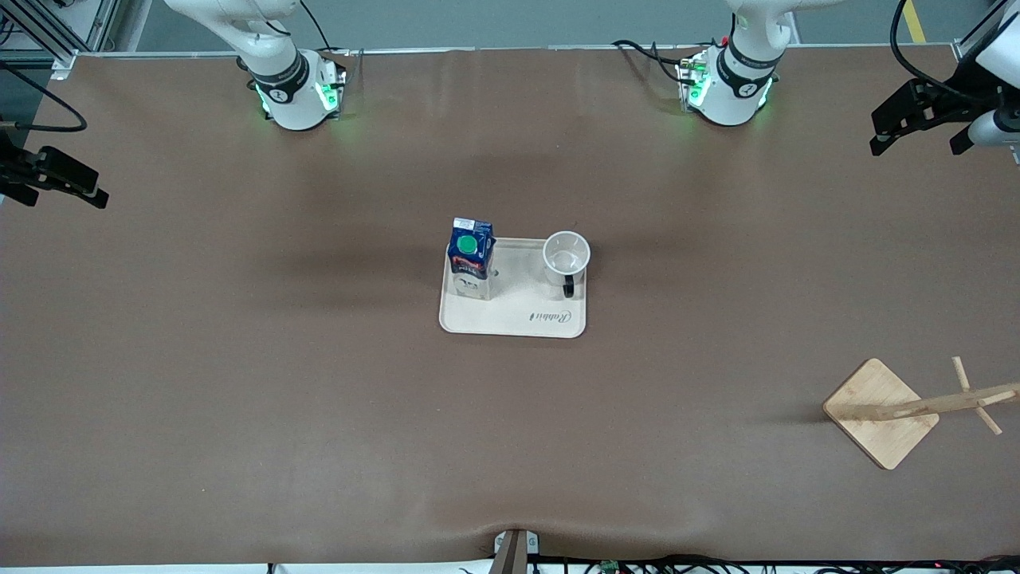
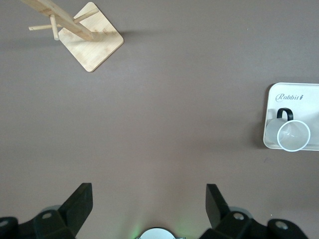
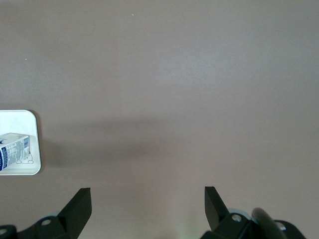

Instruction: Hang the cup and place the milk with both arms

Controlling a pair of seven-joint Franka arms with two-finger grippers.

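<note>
You are seeing the blue green-capped carton (image 1: 471,257) and white black-handled mug (image 1: 566,257) standing mid-frame on the cream tray (image 1: 518,319); left tool (image 2: 147,209) and right tool (image 3: 147,209) are hanging wide open, empty, over the brown worktop (image 1: 239,359).

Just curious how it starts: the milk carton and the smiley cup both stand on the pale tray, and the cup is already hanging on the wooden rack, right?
Not quite. The cup is not hanging: the front view shows it standing on the tray beside the milk carton. The wooden rack stands bare toward the left arm's end of the table, nearer the front camera.
</note>
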